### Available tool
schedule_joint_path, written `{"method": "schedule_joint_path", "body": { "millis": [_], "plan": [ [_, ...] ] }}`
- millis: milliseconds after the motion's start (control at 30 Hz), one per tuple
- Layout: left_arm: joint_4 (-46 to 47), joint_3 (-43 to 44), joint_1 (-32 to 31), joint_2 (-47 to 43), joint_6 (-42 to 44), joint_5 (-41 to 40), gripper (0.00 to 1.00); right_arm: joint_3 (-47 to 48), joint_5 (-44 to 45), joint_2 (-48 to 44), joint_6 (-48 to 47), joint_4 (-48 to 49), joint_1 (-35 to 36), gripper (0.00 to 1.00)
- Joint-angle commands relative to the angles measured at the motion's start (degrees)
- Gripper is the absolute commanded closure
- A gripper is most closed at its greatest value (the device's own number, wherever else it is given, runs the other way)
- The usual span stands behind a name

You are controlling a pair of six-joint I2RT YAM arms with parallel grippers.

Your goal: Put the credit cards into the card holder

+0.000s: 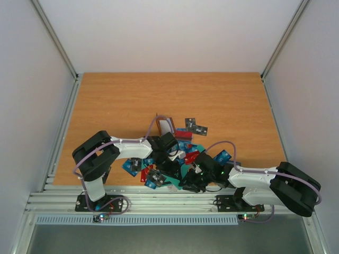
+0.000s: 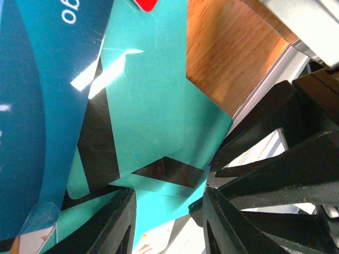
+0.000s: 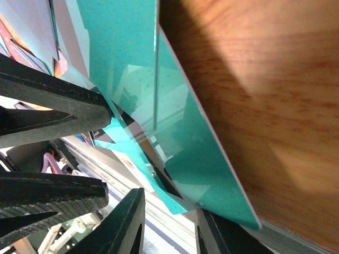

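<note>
At table [image 2: 228, 53] edge, teal credit cards [image 2: 153, 106], white lettering [image 2: 69, 10] cropped

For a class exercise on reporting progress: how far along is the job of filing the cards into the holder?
Done: nothing visible. The cards lie in a pile, and none is seen in the holder.
In hand: the left claw and right claw both sit at teal cards by the near edge; grip unclear.
Left: essentially every card.

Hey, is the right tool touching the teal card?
Cannot tell. The right wrist view shows the teal card running between the fingers of the right tool, but neither contact nor a gap shows plainly.
</note>
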Motion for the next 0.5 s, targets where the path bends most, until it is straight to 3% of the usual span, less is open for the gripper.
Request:
{"method": "schedule_joint_path", "body": {
  "millis": [0,467],
  "plan": [
    [1.20,-2.04,-0.69,2.10,-1.13,-0.28,0.62,1.66,2.48,-1.57,-0.93,-2.09,0.16,0.74],
    [3.96,-2.60,-0.62,0.56,-4.61,2.14,0.63,4.49,5.29,-4.72,-3.45,-6.35,0.02,0.86]
  ]
}}
